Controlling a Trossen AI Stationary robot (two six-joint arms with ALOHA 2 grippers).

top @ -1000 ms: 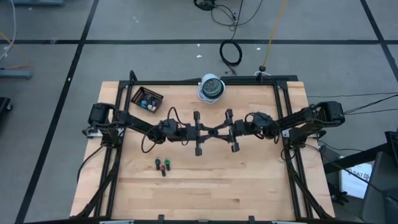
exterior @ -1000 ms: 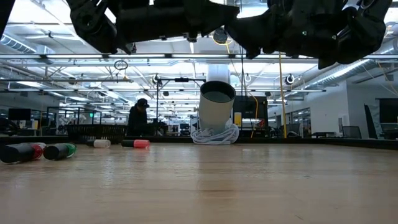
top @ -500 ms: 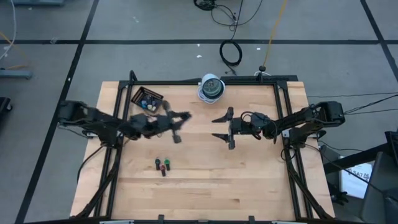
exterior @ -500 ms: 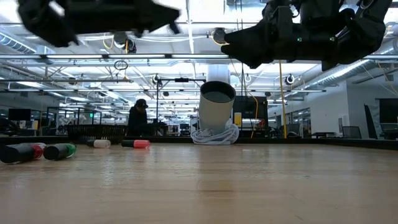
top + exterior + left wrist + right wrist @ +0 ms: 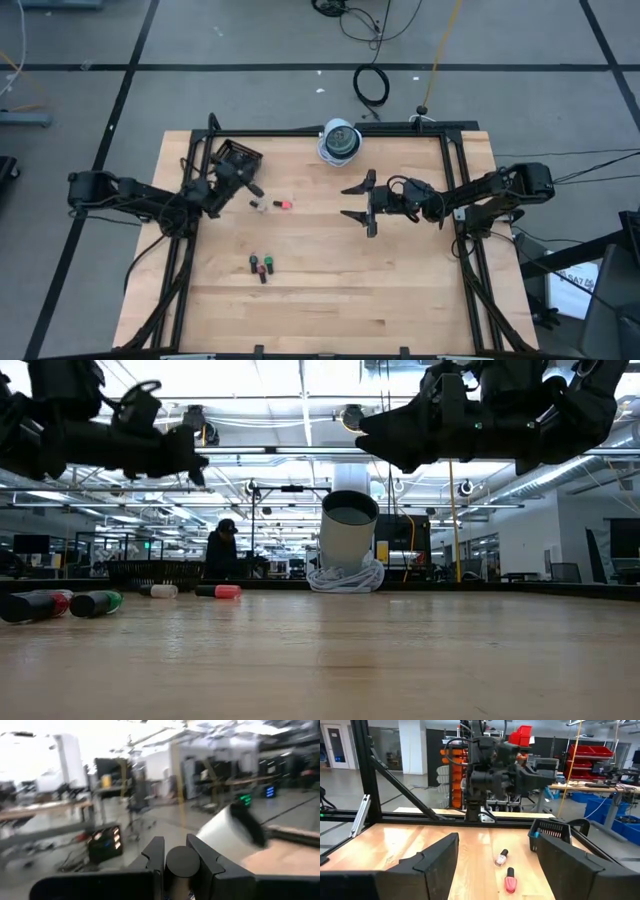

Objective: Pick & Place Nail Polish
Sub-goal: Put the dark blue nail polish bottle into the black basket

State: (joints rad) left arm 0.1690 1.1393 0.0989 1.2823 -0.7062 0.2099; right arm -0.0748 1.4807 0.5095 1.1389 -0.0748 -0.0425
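Observation:
My left gripper [image 5: 252, 186] hangs above the table by the black tray [image 5: 232, 156] at the far left, shut on a nail polish bottle whose dark cap [image 5: 182, 863] shows between its fingers. Two bottles, a pale one [image 5: 262, 205] and a pink one [image 5: 283, 204], lie on their sides on the wood. Three more bottles [image 5: 262, 266] lie nearer the front edge. My right gripper [image 5: 352, 203] is open in mid-air at the table's middle, holding nothing and pointing toward the left. My left gripper pinches a nail polish bottle between its two fingers. The round dark cap [image 5: 182, 863] points back toward the wrist. The fingers hide the bottle's body. The bottle is lifted clear of the table.
A white cylinder on a coiled cable [image 5: 340, 141] stands at the far edge, middle. Black frame rails [image 5: 450, 190] run along the table's sides. Bare wood [image 5: 380, 290] fills the near right part. A person stands in the room beyond [image 5: 220, 550].
The two grippers met at the table's middle a second ago. My right gripper has opened. My left gripper, still shut, has swung away toward the left and far edge, ending beside the tray.

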